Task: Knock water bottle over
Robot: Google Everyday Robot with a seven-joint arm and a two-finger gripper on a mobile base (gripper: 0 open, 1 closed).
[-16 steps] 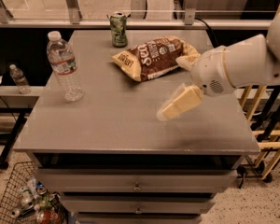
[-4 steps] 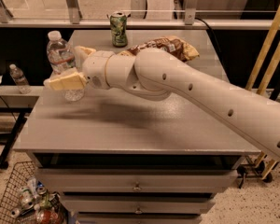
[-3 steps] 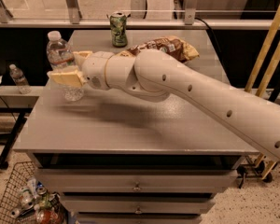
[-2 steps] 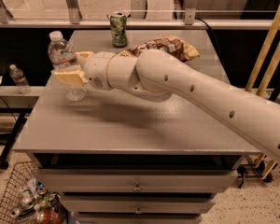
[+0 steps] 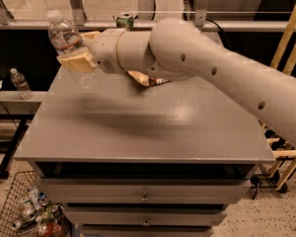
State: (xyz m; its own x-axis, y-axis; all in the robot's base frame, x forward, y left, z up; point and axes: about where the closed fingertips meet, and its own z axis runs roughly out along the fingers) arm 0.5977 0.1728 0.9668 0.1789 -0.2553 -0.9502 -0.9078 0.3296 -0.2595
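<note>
While the water bottle (image 5: 64,33) leans at the far left corner of the table (image 5: 138,127), cap tipped toward the left, the gripper (image 5: 73,48) sits against it with its two tan fingers (image 5: 75,62) closed, the near one across the bottle's lower body. A green can (image 5: 124,20) stands behind the arm, and a snack bag (image 5: 147,79) peeks out beneath it. A small bottle (image 5: 19,83) stands on a lower ledge, left of the table.

Nothing I can read here, not even on the label of the water bottle (image 5: 63,33). My gripper (image 5: 81,49) hangs over the far left corner of the table (image 5: 138,127), fingers closed, right at that bottle.
</note>
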